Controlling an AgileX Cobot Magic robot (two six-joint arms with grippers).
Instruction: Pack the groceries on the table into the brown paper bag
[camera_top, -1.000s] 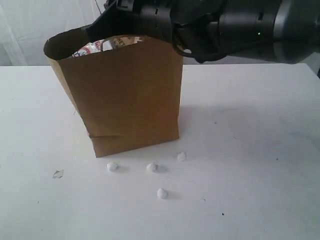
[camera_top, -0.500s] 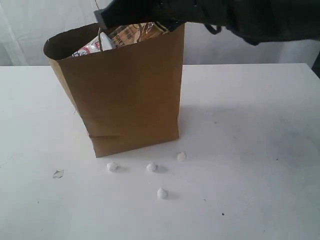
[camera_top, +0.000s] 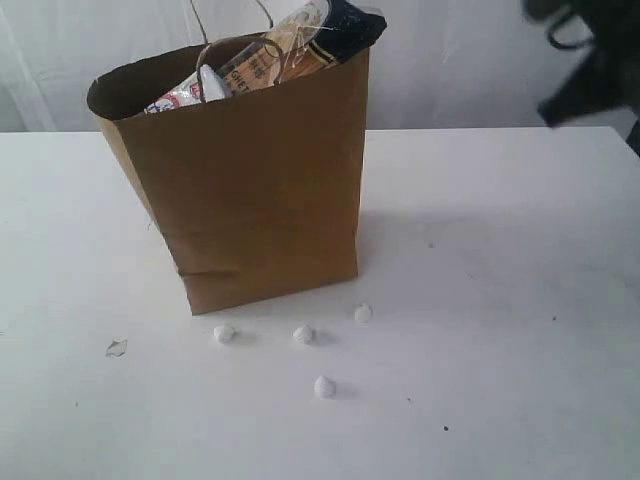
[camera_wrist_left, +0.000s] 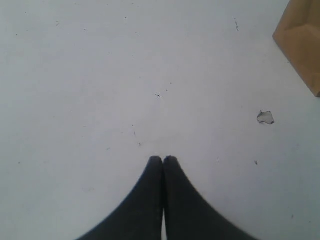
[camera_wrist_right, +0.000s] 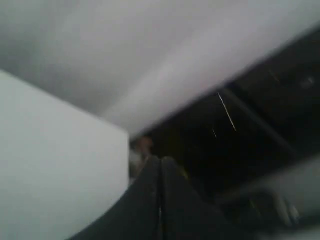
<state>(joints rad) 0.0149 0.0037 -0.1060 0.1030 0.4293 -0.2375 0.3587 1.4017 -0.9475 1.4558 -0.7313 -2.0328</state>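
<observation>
Four small white lumps and a pale scrap lie on the worktop in front of the upright brown paper bag, which hides most of its load — only the spaghetti packet, dark blue end up, and a white-red wrapper peek out. The left fingers and the right fingers are each pressed together, empty — the right arm is a dark blur, cut off at the far right.
</observation>
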